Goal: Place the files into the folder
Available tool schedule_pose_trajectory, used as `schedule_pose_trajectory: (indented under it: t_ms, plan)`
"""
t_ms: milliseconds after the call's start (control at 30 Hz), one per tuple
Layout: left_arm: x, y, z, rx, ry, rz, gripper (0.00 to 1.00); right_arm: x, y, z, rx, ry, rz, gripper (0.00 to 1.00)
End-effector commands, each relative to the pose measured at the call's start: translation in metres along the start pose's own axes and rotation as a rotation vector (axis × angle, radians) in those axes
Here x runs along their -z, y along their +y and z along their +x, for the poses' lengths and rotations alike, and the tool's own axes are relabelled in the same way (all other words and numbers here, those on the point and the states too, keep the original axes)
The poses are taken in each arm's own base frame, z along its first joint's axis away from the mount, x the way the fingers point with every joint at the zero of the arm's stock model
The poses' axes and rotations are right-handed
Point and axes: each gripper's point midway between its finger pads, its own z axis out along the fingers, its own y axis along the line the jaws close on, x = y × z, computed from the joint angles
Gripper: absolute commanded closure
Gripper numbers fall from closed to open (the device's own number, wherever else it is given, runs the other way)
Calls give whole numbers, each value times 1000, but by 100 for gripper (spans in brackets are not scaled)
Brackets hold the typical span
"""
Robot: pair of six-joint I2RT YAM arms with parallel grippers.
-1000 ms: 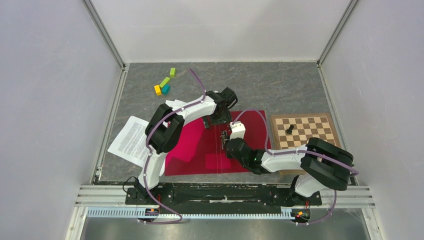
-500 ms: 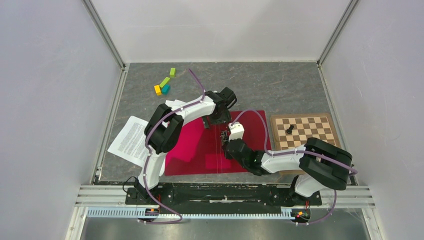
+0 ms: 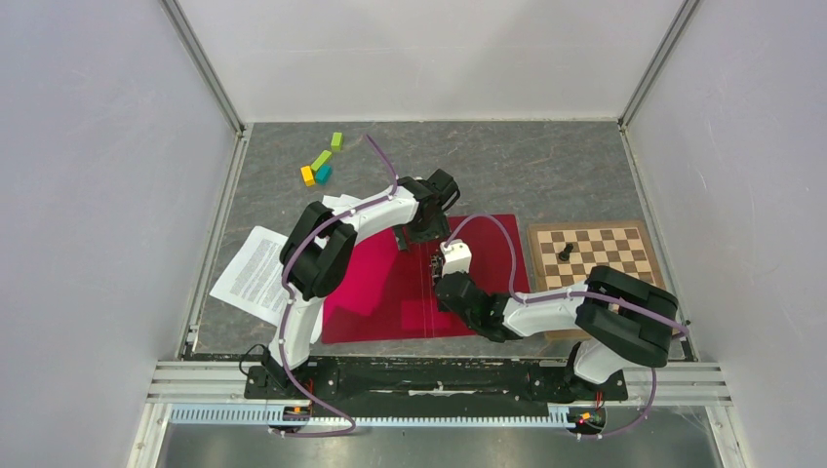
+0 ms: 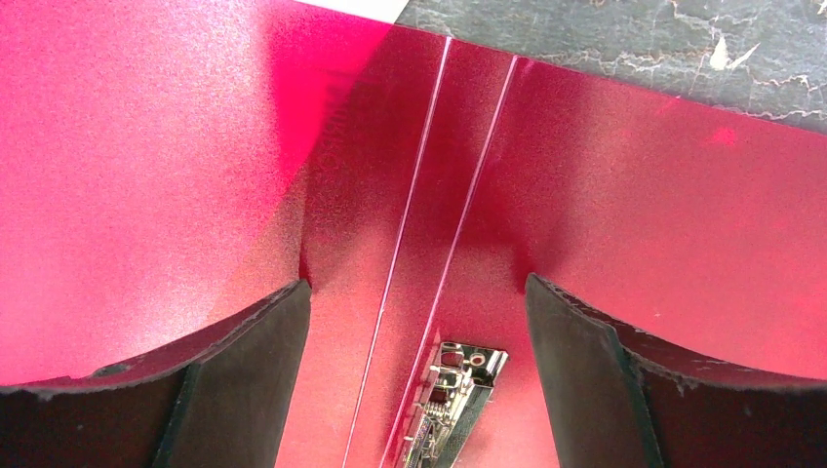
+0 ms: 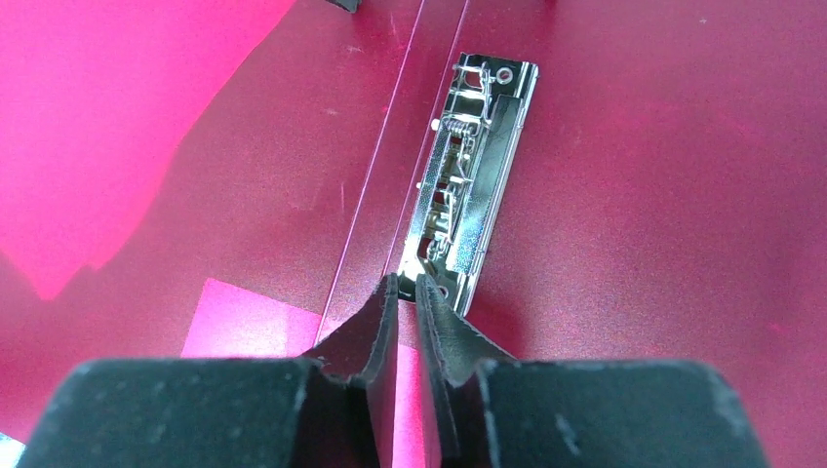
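Observation:
The red folder (image 3: 488, 249) lies open on the table, with a silver metal clip (image 3: 436, 265) by its spine. The files (image 3: 252, 275), white printed sheets, lie on the table left of it, partly under my left arm. My left gripper (image 3: 421, 237) is open and low over the spine at the folder's far edge (image 4: 634, 195), its jaws (image 4: 417, 285) straddling it just beyond the clip's far end (image 4: 456, 405). My right gripper (image 3: 441, 283) is shut and empty (image 5: 405, 280), its tips at the near end of the clip (image 5: 473, 156), next to a pink patch (image 5: 254, 317).
A brown chessboard (image 3: 595, 255) with one black piece (image 3: 566, 251) lies right of the folder, under my right arm. Coloured blocks (image 3: 320, 164) lie at the far left. Walls close in on the left, back and right.
My right gripper has crept a little left and farther along the spine toward the clip. My left gripper has hardly moved.

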Motion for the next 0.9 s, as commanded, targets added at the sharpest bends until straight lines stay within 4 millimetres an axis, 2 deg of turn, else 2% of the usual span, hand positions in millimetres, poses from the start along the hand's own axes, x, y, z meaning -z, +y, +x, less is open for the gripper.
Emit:
schedule_pose_trajectory:
  t_ms: [0, 100, 367, 533, 867]
  plan:
    - [-59, 76, 74, -30, 243, -287, 12, -2, -2, -5, -7, -13, 33, 90]
    - [-59, 77, 74, -27, 242, -290, 12, 1, -5, -3, -16, -13, 32, 90]
    - [-61, 79, 75, -26, 246, -296, 12, 0, -16, 6, 5, 22, 89, 99]
    - [-62, 80, 75, -24, 247, -302, 13, -1, -24, 20, 24, 66, 122, 100]
    - [-66, 86, 77, -15, 250, -323, 14, 5, -59, 54, 83, 178, 277, 100]
